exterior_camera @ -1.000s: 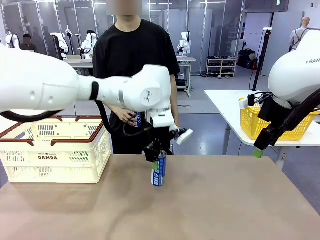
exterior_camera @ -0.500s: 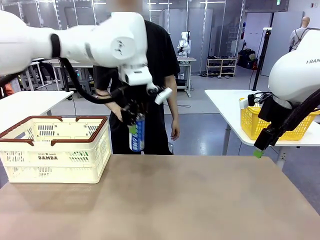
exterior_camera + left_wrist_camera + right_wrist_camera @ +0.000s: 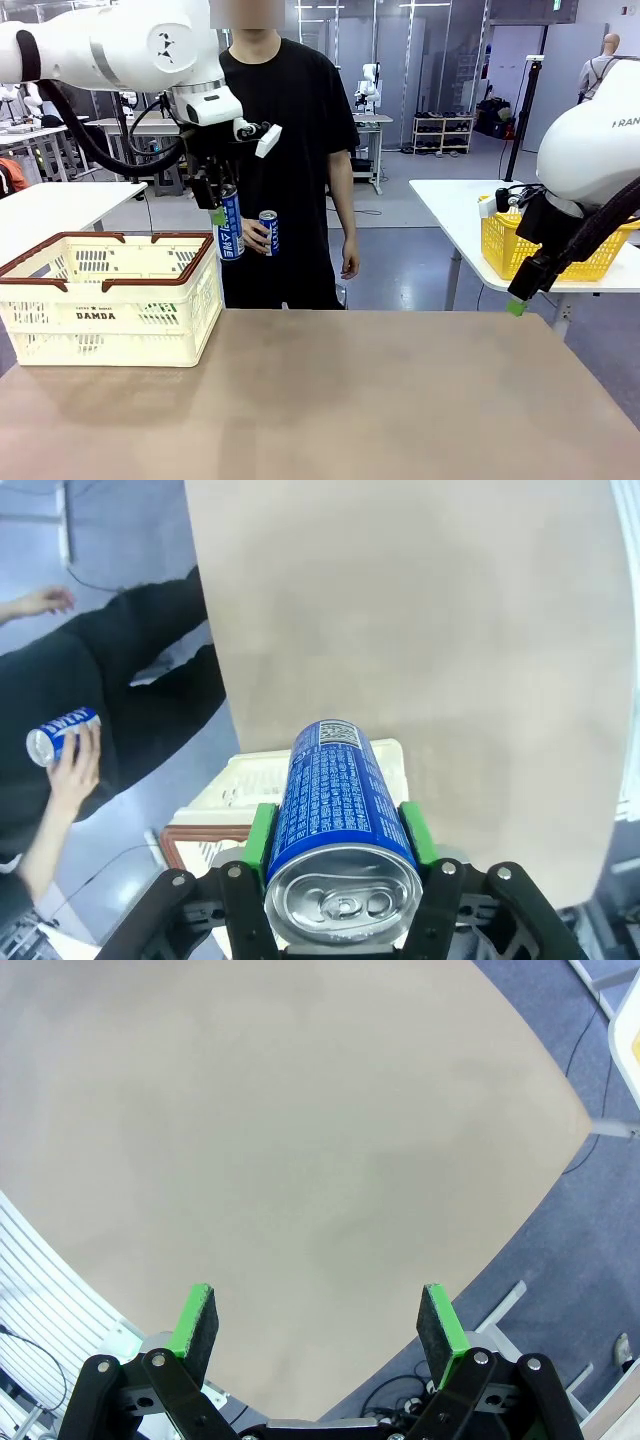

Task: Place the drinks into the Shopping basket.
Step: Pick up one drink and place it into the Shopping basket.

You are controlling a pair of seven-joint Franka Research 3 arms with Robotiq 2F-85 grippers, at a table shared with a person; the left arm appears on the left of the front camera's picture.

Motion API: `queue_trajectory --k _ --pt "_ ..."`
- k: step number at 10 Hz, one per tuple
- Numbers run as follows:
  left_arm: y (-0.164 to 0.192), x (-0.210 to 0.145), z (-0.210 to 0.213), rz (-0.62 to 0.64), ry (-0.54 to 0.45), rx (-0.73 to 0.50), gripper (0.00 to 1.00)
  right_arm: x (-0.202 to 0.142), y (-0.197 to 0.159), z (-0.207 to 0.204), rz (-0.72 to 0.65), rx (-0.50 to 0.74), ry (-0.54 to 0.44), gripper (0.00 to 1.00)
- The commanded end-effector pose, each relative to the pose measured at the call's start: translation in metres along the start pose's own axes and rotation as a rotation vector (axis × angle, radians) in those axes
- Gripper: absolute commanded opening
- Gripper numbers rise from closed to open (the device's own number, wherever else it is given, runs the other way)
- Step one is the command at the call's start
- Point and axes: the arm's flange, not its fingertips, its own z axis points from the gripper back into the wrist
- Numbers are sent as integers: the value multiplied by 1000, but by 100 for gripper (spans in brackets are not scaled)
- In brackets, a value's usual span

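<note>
My left gripper (image 3: 220, 212) is shut on a slim blue-and-white can (image 3: 230, 226) and holds it upright in the air, just above the right end of the Shopping basket (image 3: 110, 296). In the left wrist view the can (image 3: 338, 810) sits between the green pads (image 3: 262, 830), silver top toward the camera, with a corner of the basket (image 3: 240, 785) beneath it. The person behind the table holds a second blue can (image 3: 268, 231) in one hand, also in the left wrist view (image 3: 60, 734). My right gripper (image 3: 520, 298) hangs open off the table's right edge, nothing between its fingers (image 3: 318, 1325).
The brown table (image 3: 380, 400) stretches bare in front of me. A yellow mesh basket (image 3: 570, 255) stands on a white side table at the right. The person stands close to the far table edge, just right of the Shopping basket.
My left arm has lifted the can off the table's middle and carried it up and to the left, over the basket's right end. The right arm has not moved.
</note>
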Motion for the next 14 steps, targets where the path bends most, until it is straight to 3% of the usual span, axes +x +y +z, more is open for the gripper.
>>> queue_trajectory --k 1,2,7,8,10,13,14 --pt "-11 -2 0 19 -48 -4 5 -2 -2 1 16 1 2 100" --pt "0 0 0 0 0 0 5 -2 -2 1 16 1 2 100" --pt "0 0 0 0 0 0 5 -2 -2 1 16 1 2 100" --pt "0 1 -5 3 -11 -13 58 -2 -2 1 16 1 2 100" --pt "19 -23 -3 80 -66 44 58 -2 -2 1 16 1 2 100" --pt "44 -98 10 274 40 91 58 -2 -2 1 16 1 2 100" --pt "50 -126 9 329 29 77 58 -2 -2 1 16 1 2 100"
